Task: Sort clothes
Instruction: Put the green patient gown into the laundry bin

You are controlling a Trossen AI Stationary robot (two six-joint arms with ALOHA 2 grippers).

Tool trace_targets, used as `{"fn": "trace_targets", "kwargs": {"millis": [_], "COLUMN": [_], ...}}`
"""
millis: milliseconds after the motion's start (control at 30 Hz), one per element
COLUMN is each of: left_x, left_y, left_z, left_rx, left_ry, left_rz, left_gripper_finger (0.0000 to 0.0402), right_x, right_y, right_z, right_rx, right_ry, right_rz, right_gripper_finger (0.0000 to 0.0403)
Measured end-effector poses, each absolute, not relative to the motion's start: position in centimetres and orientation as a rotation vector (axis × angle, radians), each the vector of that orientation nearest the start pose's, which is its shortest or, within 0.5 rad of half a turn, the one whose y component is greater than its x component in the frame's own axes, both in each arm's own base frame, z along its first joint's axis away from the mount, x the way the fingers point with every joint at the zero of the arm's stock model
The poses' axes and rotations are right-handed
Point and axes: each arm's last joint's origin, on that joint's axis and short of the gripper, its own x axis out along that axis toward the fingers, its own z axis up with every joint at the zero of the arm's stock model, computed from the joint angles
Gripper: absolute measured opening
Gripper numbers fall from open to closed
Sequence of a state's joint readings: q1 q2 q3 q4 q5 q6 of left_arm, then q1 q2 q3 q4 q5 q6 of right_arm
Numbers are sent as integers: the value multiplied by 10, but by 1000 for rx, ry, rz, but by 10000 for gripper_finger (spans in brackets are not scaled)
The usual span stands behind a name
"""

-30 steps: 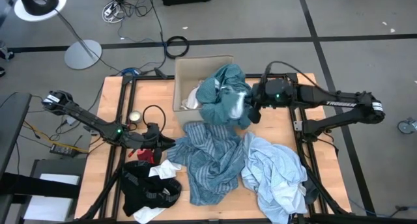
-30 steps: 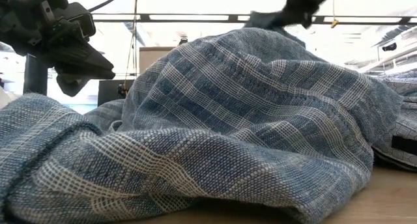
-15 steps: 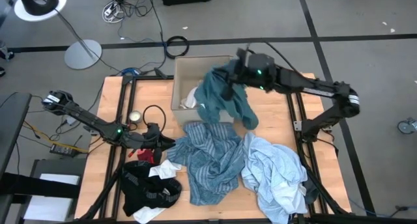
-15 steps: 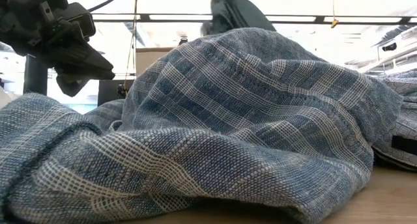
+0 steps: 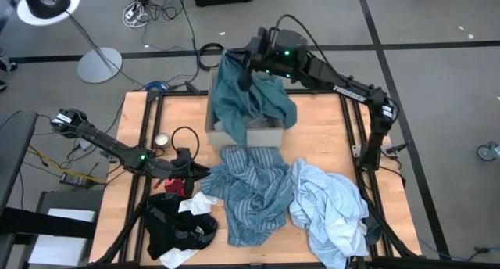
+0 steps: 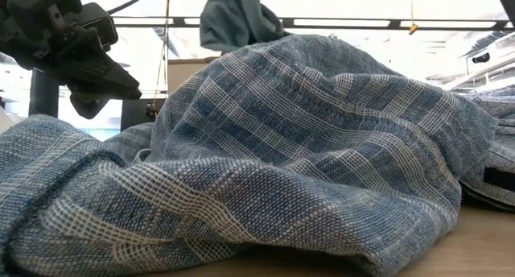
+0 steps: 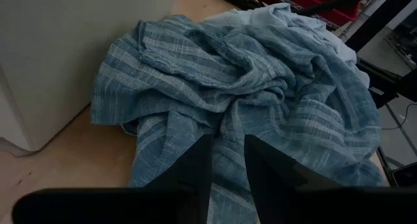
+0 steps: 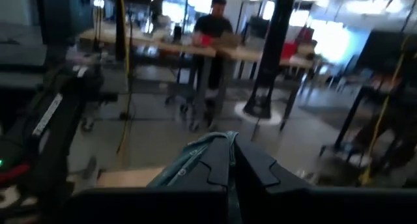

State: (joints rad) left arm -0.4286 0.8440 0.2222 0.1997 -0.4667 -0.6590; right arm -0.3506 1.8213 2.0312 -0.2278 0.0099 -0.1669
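My right gripper (image 5: 248, 62) is shut on the teal top (image 5: 244, 97) and holds it up over the tan cardboard box (image 5: 264, 136) at the table's far side. The top also shows in the low view (image 6: 237, 19). The blue striped shirt (image 5: 250, 192) lies crumpled on the table's middle, with the pale blue shirt (image 5: 328, 210) to its right. A black piece (image 5: 176, 226) and a white piece (image 5: 201, 202) lie near left. My left gripper (image 5: 195, 170) waits low, just left of the striped shirt (image 7: 247, 94), with its fingers a little apart and empty. My right gripper pinches a bunched fold of the teal top (image 8: 207, 148) between its two fingers, at the top's highest part (image 5: 237, 66). The top hangs slack below the fingers and spreads over the box. Whether its lower end rests in the box I cannot tell.
A small tape roll (image 5: 162, 140) lies on the table's left part. Bare wood shows to the right of the box (image 5: 320, 128). A floor lamp's base (image 5: 99, 64) and cables lie beyond the far edge. People stand in the room behind (image 8: 215, 28).
My right gripper has risen and gone toward the table's far edge and left, staying shut on the teal top. The top has been carried from the box's right side to over the box, and now hangs down spread across it.
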Motion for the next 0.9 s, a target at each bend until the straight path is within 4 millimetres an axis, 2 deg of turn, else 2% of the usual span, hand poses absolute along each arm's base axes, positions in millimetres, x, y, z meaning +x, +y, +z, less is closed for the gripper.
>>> {"fn": "trace_targets", "kwargs": {"millis": [200, 267, 400, 667, 767, 900], "left_x": [155, 155, 155, 155, 155, 156], "left_y": [-56, -56, -56, -57, -57, -57], "left_z": [168, 168, 169, 170, 169, 168], "left_rx": [-468, -467, -464, -475, -471, -470], "left_ry": [351, 352, 351, 332, 342, 345], "left_rz": [160, 160, 159, 154, 157, 159], "left_gripper_finger": [94, 94, 94, 94, 94, 94], "right_x": [385, 382, 384, 392, 393, 394], "right_y": [-144, -144, -145, -153, -156, -156], "right_z": [424, 404, 362, 296, 278, 269], "right_rx": [-52, -5, 66, 199, 235, 205], "right_ry": [413, 563, 748, 868, 894, 939], "right_rz": [-334, -327, -326, -380, -398, -376], "right_gripper_finger": [10, 17, 39, 88, 116, 153]}}
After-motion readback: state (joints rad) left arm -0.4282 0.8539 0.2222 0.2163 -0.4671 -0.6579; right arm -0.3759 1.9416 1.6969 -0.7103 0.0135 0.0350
